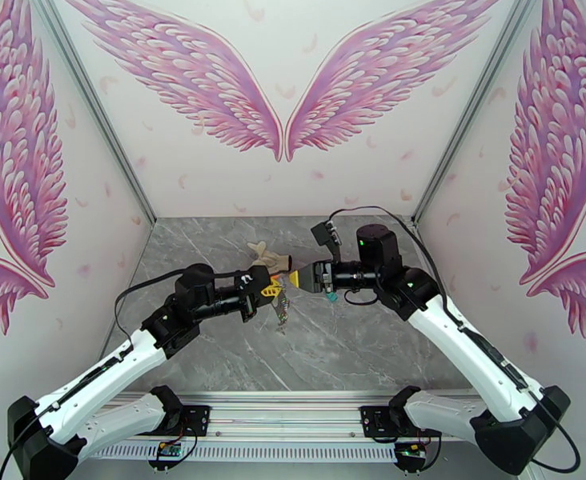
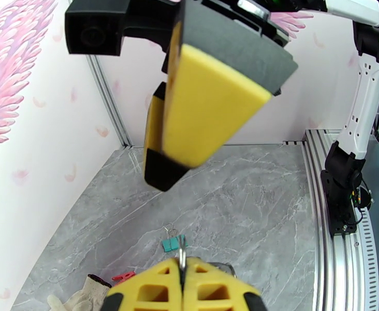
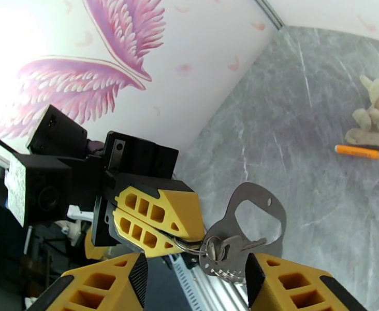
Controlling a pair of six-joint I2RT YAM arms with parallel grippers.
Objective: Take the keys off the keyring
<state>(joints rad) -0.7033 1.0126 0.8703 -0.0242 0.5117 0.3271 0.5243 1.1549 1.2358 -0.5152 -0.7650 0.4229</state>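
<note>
In the right wrist view, my left gripper (image 3: 185,239) is shut on a small metal ring (image 3: 190,246). From that ring hang the grey keys (image 3: 221,251) and the keyring (image 3: 272,211), a flat grey loop with a large open centre. My right gripper (image 3: 195,263) stands open just below the bunch, one yellow finger on each side, touching nothing. From above, the two grippers (image 1: 275,290) (image 1: 295,279) meet tip to tip over the table's middle, and the keys (image 1: 279,311) dangle beneath them. The left wrist view has its own fingers (image 2: 210,291) pressed together on the thin ring (image 2: 181,255).
A cream glove (image 3: 373,117) and an orange pen (image 3: 363,151) lie on the grey marble table (image 1: 349,354) behind the grippers. A teal clip (image 2: 171,243) and a small red object (image 2: 122,277) lie on the table below them. White walls close in the left, back and right.
</note>
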